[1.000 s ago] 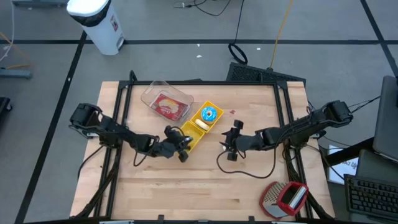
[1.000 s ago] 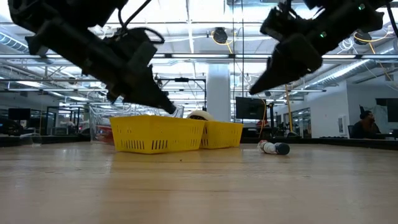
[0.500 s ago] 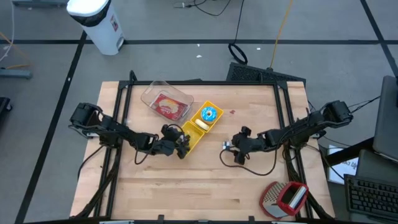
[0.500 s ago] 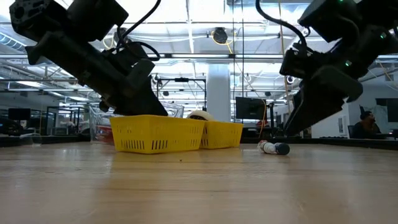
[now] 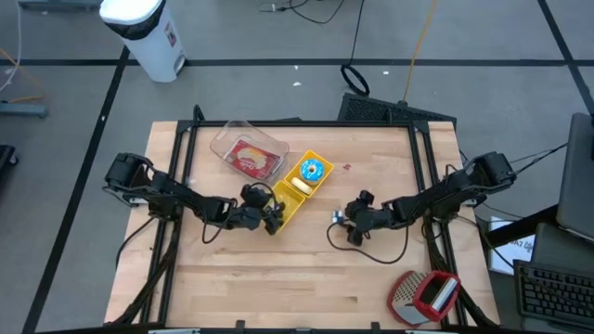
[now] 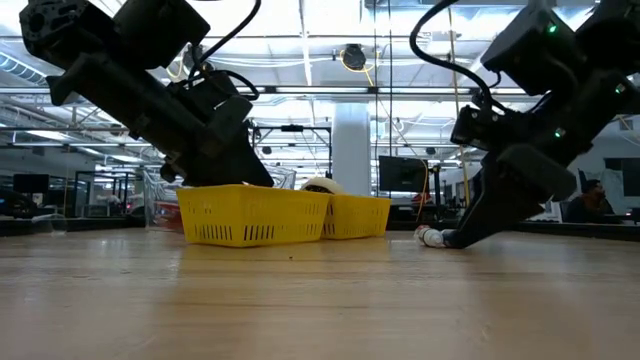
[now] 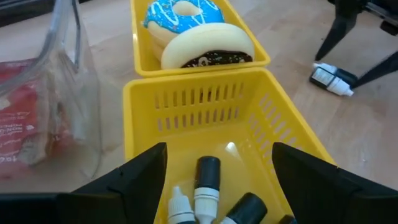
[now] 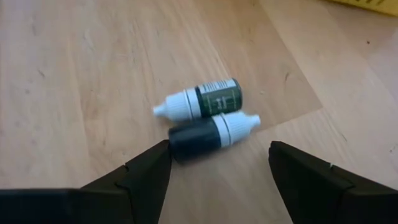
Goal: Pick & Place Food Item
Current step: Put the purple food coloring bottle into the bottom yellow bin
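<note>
Spread wide over the near compartment of the yellow basket (image 7: 205, 106), left gripper (image 7: 214, 168), above several dropper bottles (image 7: 205, 186) lying inside. In the far compartment, a blue-iced donut (image 7: 180, 15) and a pale one (image 7: 208, 46). On the bare table (image 8: 74, 74), 2 small bottles (image 8: 208, 118) touching side by side, right gripper (image 8: 217, 165) low over them, fingers parted, seemingly not touching.

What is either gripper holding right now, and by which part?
Nothing. The left gripper hangs open over the yellow basket; the right gripper is open above two dropper bottles.
</note>
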Robot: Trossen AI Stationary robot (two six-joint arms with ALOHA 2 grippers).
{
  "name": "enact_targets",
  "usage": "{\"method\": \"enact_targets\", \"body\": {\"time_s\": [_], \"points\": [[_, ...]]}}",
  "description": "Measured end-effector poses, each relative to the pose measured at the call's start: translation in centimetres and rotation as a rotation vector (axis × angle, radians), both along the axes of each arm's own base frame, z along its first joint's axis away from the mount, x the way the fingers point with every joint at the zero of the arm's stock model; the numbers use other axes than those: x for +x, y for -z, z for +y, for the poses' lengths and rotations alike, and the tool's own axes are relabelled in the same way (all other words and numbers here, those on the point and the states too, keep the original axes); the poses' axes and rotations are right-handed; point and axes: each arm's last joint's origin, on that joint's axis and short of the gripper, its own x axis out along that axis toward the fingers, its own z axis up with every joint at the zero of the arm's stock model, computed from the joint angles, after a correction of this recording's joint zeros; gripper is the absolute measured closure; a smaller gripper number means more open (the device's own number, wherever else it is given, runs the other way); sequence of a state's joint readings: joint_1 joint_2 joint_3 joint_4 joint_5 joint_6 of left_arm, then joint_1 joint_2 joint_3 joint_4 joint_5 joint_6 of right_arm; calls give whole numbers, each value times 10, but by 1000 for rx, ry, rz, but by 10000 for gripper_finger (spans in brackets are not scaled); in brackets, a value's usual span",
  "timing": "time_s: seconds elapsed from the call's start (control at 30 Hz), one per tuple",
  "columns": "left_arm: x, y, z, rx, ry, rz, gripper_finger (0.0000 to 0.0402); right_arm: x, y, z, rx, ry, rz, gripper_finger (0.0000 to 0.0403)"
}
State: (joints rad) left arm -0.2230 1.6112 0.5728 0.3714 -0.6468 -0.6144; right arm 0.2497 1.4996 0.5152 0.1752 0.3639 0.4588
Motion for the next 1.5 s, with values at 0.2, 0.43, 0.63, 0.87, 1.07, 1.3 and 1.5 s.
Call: {"method": "enact_targets", "body": {"time_s": [0.2, 0.43, 0.63, 0.87, 1.07, 1.3, 1.5], "points": [[0, 0, -1, -16, 21, 3, 116, -1, 1, -4, -11, 11, 28, 161], [0, 0, -1, -16, 21, 3, 117, -7, 5, -15, -8, 78, 117, 181], [0, 0, -1, -17, 22, 4, 116, -7, 5, -18, 1, 103, 117, 193], [0, 0, -1, -17, 22, 3, 113, -3, 0, -16, 67, 80, 53, 195], [1, 0, -1, -19, 22, -1, 110, -1, -1, -16, 86, 69, 33, 197], [1, 0, -1, -22, 20, -4, 110, -1, -2, -15, 125, 104, 15, 197], [1, 0, -1, -19, 22, -2, 117, 1, -3, -17, 179, 163, -13, 199]]}}
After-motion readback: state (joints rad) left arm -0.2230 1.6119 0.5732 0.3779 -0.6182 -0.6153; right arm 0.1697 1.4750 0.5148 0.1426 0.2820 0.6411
